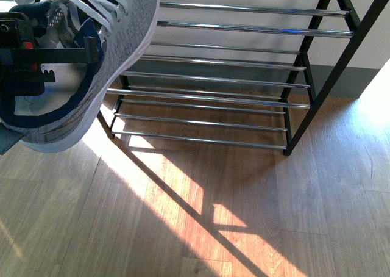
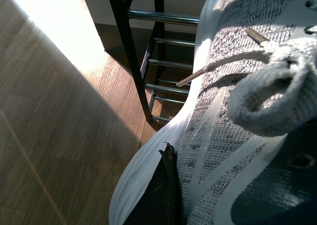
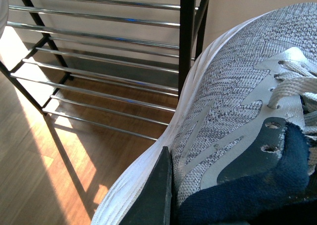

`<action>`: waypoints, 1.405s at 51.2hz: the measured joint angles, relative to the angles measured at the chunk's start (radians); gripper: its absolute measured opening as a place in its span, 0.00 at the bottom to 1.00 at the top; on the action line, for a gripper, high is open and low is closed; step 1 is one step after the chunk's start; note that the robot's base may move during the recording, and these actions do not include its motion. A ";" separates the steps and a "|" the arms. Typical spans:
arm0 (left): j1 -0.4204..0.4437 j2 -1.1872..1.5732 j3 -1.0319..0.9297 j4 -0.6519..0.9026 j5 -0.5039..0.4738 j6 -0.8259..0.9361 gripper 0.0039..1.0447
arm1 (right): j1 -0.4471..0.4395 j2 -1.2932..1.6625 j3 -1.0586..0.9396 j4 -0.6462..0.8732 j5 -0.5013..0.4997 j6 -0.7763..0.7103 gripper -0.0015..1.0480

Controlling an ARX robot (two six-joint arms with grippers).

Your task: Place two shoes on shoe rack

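Note:
One grey sneaker (image 1: 125, 27) with white sole and laces hangs at the upper left of the front view, its toe over the left end of the shoe rack (image 1: 244, 28). My left gripper (image 1: 42, 60) is shut on its navy collar. In the left wrist view that sneaker (image 2: 233, 86) fills the right side, with a black finger (image 2: 166, 185) against its sole and the rack (image 2: 129, 51) beyond. In the right wrist view my right gripper (image 3: 193, 200) is shut on a second grey sneaker (image 3: 233, 96), beside the rack's black upright (image 3: 187, 36). Neither this shoe nor the right arm shows in the front view.
Wooden floor (image 1: 183, 216) with bright sun stripes and the rack's shadow lies in front of the rack. A pale wall with a grey skirting board (image 1: 347, 82) runs behind it. No shoe shows on the rack's silver rods in view.

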 joint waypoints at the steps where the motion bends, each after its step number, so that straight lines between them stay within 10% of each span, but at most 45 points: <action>1: -0.001 0.000 0.000 0.000 0.001 0.000 0.01 | 0.000 0.000 0.000 0.000 0.002 0.000 0.01; 72: -0.003 0.000 0.000 0.000 0.005 0.000 0.01 | 0.000 0.000 -0.002 0.000 0.005 0.002 0.01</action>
